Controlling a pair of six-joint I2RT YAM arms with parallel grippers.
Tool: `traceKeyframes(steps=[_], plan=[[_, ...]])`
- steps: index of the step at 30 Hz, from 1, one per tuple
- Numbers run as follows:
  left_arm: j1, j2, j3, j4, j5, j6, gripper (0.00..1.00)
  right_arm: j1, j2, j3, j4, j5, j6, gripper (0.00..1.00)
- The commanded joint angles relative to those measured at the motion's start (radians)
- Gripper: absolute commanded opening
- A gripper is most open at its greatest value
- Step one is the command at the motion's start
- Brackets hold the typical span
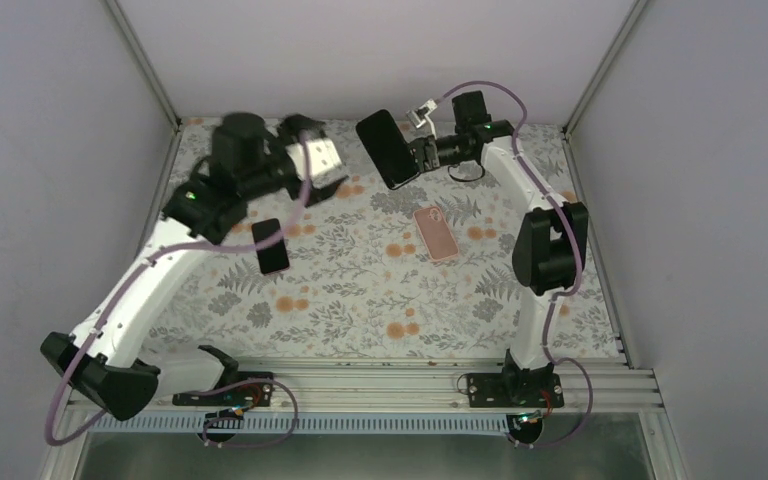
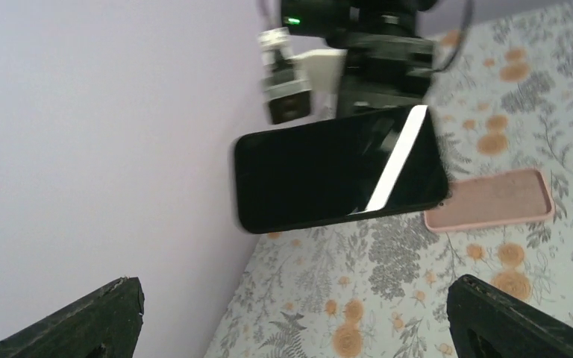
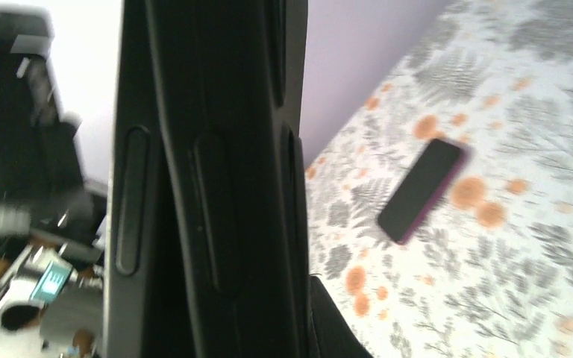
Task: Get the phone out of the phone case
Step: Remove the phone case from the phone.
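Observation:
My right gripper (image 1: pixel 412 157) is shut on a black phone in a black case (image 1: pixel 384 148) and holds it up in the air at the back of the table. In the right wrist view that phone (image 3: pixel 209 179) fills the left half, seen edge-on, with one finger (image 3: pixel 336 324) beside it. My left gripper (image 1: pixel 335 162) is open and empty, just left of the held phone and apart from it. In the left wrist view the phone's dark screen (image 2: pixel 339 168) faces the camera, above and between my wide-open fingers (image 2: pixel 82 321).
A phone in a purple case (image 1: pixel 271 246) lies on the floral cloth under the left arm and also shows in the right wrist view (image 3: pixel 421 190). A pink case (image 1: pixel 436 233) lies near the table's middle, also in the left wrist view (image 2: pixel 492 199). Walls close in at the back.

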Motion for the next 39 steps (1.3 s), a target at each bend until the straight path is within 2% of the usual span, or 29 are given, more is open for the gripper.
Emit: traceKeyframes(steps=[1,4,7,11,17,23,30,39], plan=[[-0.150,-0.020,-0.202,0.328,-0.385,0.109,1.00,-0.039,0.069,0.073,0.173,0.107,0.274,0.03],[-0.218,0.027,-0.245,0.454,-0.477,0.127,1.00,-0.058,0.125,0.136,0.139,0.180,0.262,0.03],[-0.286,0.094,-0.283,0.582,-0.567,0.193,1.00,-0.081,0.172,0.186,0.136,0.172,0.274,0.03],[-0.336,0.191,-0.294,0.740,-0.573,0.232,1.00,-0.091,0.199,0.202,0.139,0.161,0.283,0.03],[-0.358,0.380,-0.152,0.729,-0.529,0.152,1.00,-0.091,0.178,0.188,0.138,0.221,0.278,0.03],[-0.358,0.486,-0.105,0.800,-0.522,0.101,1.00,-0.091,0.162,0.163,0.155,0.226,0.293,0.03],[-0.355,0.540,-0.091,0.829,-0.543,0.072,1.00,-0.092,0.163,0.155,0.177,0.217,0.309,0.03],[-0.345,0.591,-0.089,0.898,-0.650,0.052,1.00,-0.090,0.168,0.151,0.193,0.187,0.321,0.03]])
